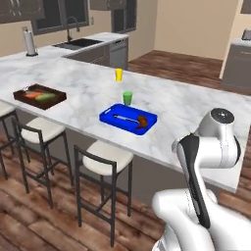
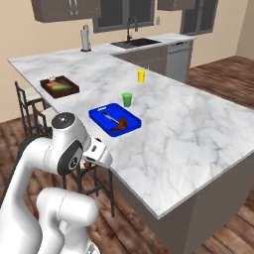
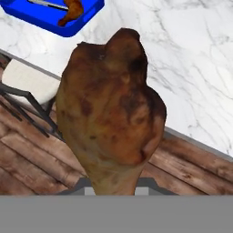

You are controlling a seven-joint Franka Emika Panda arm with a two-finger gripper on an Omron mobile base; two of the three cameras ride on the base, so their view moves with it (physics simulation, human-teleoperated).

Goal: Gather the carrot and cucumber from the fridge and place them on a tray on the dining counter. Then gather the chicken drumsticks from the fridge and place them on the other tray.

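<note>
A big brown chicken drumstick [image 3: 109,113] stands between the jaws of my gripper [image 3: 116,186], which is shut on it; the meat hides the fingertips. It hangs over the counter's near edge, short of the blue tray [image 3: 41,18]. That tray [image 1: 105,116] [image 2: 96,115] holds a second drumstick [image 1: 142,121] [image 3: 72,10]. Far to the left, a dark tray [image 1: 19,93] [image 2: 49,82] carries the carrot [image 1: 33,94] and the cucumber [image 1: 45,97].
A green cup [image 1: 127,98] stands just behind the blue tray, with a yellow cup [image 1: 118,74] farther back. Bar stools [image 1: 105,157] line the counter's near side. A silver utensil [image 1: 120,117] lies in the blue tray. A sink [image 1: 78,43] and paper towel roll [image 1: 30,43] sit on the far counter.
</note>
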